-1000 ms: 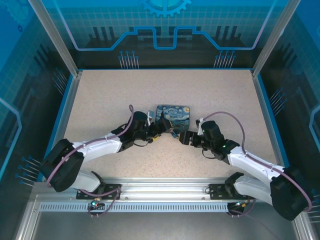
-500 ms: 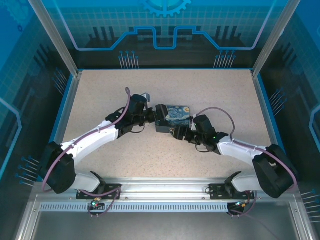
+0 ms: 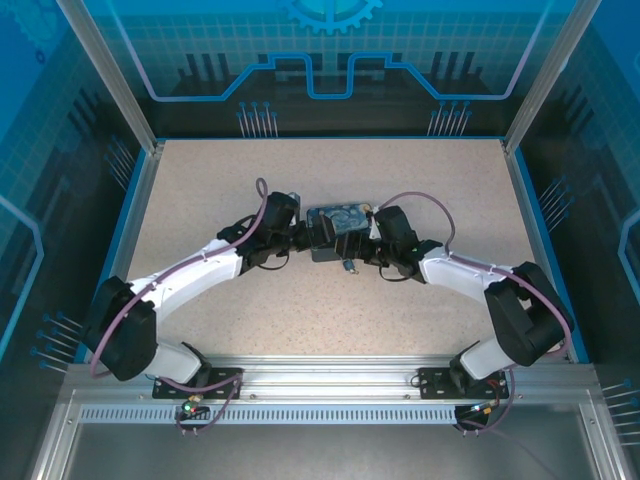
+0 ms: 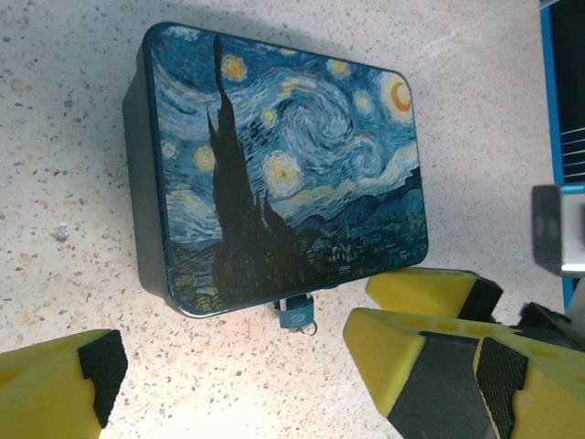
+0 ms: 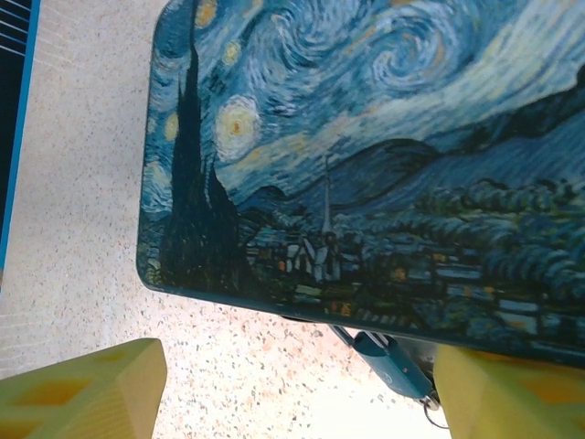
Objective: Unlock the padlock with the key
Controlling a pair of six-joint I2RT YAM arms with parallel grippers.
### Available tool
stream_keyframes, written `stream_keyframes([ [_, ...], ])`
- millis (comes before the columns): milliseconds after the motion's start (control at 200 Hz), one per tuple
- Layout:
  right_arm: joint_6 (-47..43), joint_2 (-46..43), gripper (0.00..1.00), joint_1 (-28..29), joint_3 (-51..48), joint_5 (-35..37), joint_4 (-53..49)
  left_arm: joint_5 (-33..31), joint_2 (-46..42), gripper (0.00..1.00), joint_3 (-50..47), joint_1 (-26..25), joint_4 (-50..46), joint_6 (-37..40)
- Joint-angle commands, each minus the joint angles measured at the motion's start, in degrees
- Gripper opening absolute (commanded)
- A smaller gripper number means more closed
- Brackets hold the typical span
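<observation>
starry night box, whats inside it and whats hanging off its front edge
The box is closed, so whatever is inside is hidden. A small blue-grey padlock hangs at the middle of its front edge, below the painted top.

small teal padlock (image 4: pixel 296 315), on box (image 4: pixel 283 165) front edge
</observation>
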Motion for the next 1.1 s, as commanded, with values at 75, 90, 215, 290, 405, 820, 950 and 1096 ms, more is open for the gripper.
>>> stream_keyframes([
  [75, -0.8, -4.6, 0.78, -0.6, -3.4, -0.8, -0.8, 1.0, 0.6, 0.99, 2.7, 0.5, -3.8, 2.1],
  [90, -0.8, -5.1, 0.77, -0.6, -3.8, -0.8, -0.8, 1.0, 0.6, 0.99, 2.6, 0.5, -3.8, 2.2],
  [215, -2.9, -7.3, 0.75, -0.6, -6.0, -0.5, -2.2, 1.6, 0.3, 0.99, 2.4, 1.3, -3.7, 2.5],
  [290, -5.7, -7.3, 0.73, -0.6, -6.9, -0.5, -2.6, 2.1, 0.3, 0.99, 2.4, 1.8, -3.8, 2.5],
  [405, -10.5, -5.9, 0.62, -0.3, -6.8, 0.1, -2.8, 2.7, -0.2, 0.99, 2.2, 2.4, -4.0, 2.7],
  [820, -16.5, 2.6, 0.48, 0.1, -2.7, -0.9, -1.1, 4.4, -0.3, 0.99, 1.7, 4.0, -4.3, 2.8],
  [950, -16.1, 4.4, 0.47, 0.2, -2.1, -1.7, 0.2, 5.5, 0.1, 0.99, 1.7, 4.2, -3.8, 2.0],
  [1096, -16.5, 6.1, 0.46, 0.5, -1.1, -2.0, 0.2, 6.0, 0.2, 0.99, 1.9, 4.4, -3.7, 1.8],
])
